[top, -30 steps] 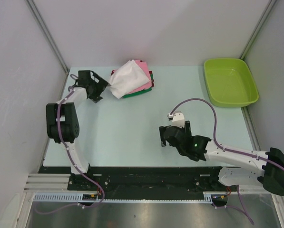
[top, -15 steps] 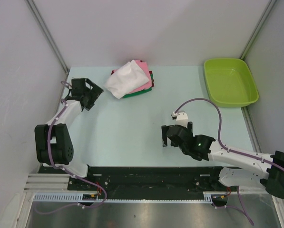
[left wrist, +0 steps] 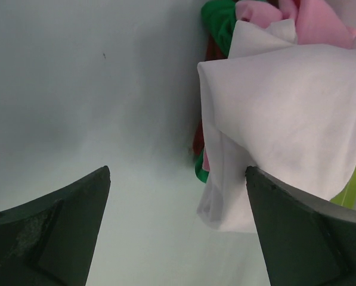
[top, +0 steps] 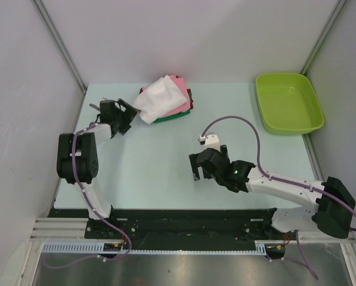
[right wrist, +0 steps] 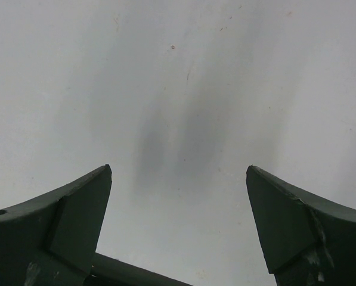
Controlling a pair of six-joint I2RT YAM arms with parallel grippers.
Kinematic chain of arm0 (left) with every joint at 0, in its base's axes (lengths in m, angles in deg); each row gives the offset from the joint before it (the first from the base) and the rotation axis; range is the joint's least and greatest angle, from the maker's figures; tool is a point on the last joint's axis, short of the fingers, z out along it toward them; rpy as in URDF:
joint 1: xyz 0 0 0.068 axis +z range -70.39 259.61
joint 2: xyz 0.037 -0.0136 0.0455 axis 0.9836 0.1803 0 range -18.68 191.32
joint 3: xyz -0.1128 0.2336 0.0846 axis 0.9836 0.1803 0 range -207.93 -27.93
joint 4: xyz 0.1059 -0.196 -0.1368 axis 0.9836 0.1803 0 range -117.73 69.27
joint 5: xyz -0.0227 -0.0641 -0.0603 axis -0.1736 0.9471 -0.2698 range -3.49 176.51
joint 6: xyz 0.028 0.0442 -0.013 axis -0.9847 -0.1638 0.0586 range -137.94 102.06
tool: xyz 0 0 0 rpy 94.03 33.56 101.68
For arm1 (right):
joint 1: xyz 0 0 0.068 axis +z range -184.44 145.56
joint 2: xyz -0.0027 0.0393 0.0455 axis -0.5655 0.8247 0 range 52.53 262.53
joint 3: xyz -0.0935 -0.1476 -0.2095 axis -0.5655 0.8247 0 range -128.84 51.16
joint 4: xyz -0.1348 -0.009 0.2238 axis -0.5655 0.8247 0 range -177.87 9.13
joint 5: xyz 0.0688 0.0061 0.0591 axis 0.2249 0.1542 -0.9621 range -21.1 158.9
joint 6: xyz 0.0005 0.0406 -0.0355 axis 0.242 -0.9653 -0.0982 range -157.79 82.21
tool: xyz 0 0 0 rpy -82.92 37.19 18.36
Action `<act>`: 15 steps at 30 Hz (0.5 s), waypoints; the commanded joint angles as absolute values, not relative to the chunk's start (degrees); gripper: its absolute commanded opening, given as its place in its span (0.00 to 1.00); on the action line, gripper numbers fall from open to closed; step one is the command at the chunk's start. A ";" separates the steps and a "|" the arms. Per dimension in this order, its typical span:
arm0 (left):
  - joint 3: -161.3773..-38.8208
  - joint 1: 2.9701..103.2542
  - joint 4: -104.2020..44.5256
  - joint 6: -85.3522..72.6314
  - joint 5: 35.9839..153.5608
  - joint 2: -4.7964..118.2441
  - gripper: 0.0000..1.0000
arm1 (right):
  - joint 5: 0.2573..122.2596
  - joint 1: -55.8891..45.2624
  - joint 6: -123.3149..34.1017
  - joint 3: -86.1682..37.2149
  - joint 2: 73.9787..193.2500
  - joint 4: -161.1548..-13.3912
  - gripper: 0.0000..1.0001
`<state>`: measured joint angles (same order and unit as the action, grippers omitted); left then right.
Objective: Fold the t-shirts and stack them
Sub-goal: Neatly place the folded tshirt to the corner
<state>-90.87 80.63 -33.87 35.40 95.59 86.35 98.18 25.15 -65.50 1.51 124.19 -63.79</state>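
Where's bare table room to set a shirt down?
Bare: table between stack and tub; also the middle between left arm and right hand. Crowded: left hand beside the stack; right arm crosses the near-right.

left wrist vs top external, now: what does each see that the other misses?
Left wrist only: the left gripper is wide open, with one finger at the draped edge of the white shirt; contact is unclear. Top external only: the right gripper over the bare table, and the empty lime-green tub at the far right corner. Both: the white shirt on top of the pink shirt, green shirt and dark red shirt.
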 commanded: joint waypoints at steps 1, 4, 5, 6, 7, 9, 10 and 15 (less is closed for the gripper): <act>-94.19 80.23 -44.34 38.22 98.46 89.15 1.00 | 98.17 24.54 -63.37 -0.35 125.57 -66.51 1.00; -96.74 80.14 -44.34 37.70 98.73 91.27 1.00 | 98.43 24.27 -63.19 -0.26 126.62 -67.21 0.99; -97.18 80.14 -44.35 37.52 98.64 91.70 1.00 | 98.52 24.10 -63.11 -0.35 126.97 -67.39 1.00; -97.62 80.14 -44.35 37.43 98.38 92.14 1.00 | 98.61 24.09 -63.19 -0.26 127.15 -67.30 1.00; -98.24 80.14 -44.35 37.43 98.38 92.32 1.00 | 98.78 23.92 -63.28 -0.35 127.59 -67.39 1.00; -98.68 80.14 -44.70 37.26 98.11 92.24 1.00 | 98.87 24.01 -63.37 -0.35 128.03 -67.39 1.00; -98.94 80.05 -44.87 37.17 97.94 92.06 1.00 | 98.87 23.92 -63.54 -0.26 128.64 -67.39 1.00; -99.21 80.14 -47.16 37.17 98.63 91.53 1.00 | 98.69 24.09 -63.98 -0.26 130.23 -67.74 1.00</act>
